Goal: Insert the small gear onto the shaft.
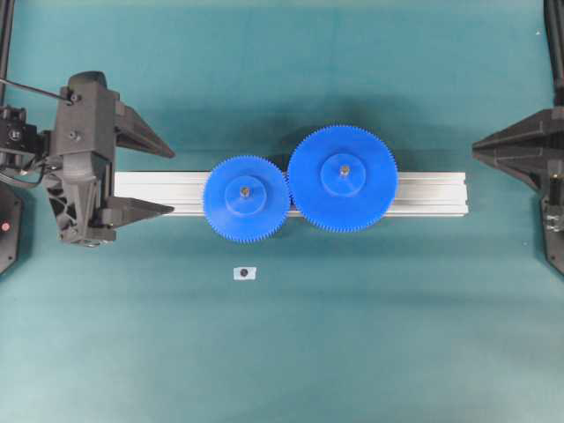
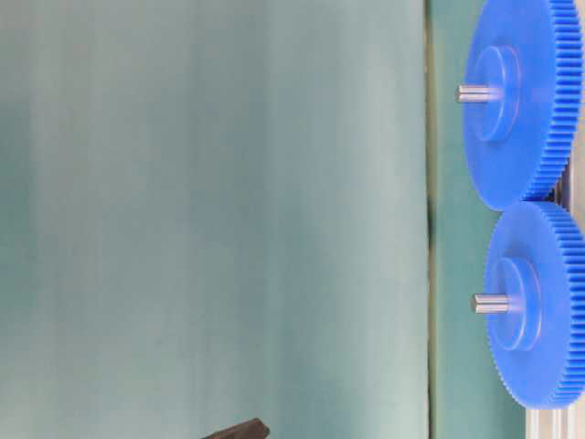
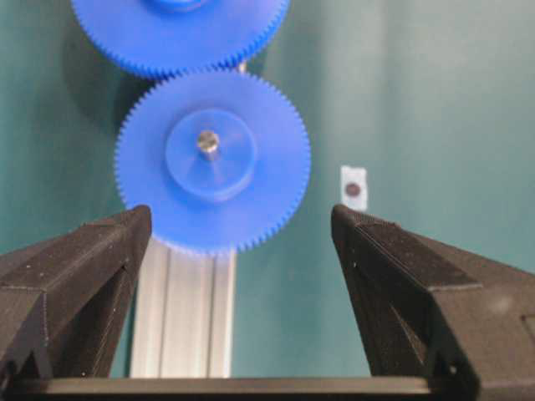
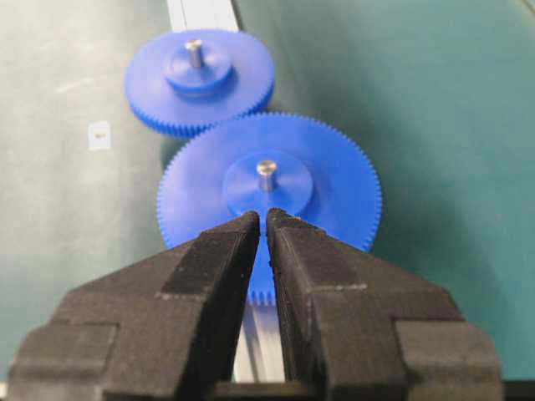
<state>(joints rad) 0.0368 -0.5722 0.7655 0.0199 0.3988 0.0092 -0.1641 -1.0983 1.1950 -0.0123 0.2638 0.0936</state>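
The small gear (image 1: pixel 246 196) is sitting on its shaft (image 3: pixel 207 142) on the rail (image 1: pixel 423 194), teeth meshing with the big gear (image 1: pixel 343 179), so the job looks done. The left gripper (image 1: pixel 152 174) is standing spread and empty near the rail's end; the right gripper (image 4: pixel 262 221) is nearly pressed together, its arm cut off overhead.

The right tool (image 4: pixel 262 219) has its jaws nearly touching, empty, past the rail's end, well clear of the large gear (image 4: pixel 334 188). Beyond it, the small gear (image 4: pixel 238 83) sits on its shaft (image 4: pixel 194 52), teeth meeting. A small white tag (image 4: pixel 99 134) lies on the green counter (image 4: pixel 435 109).
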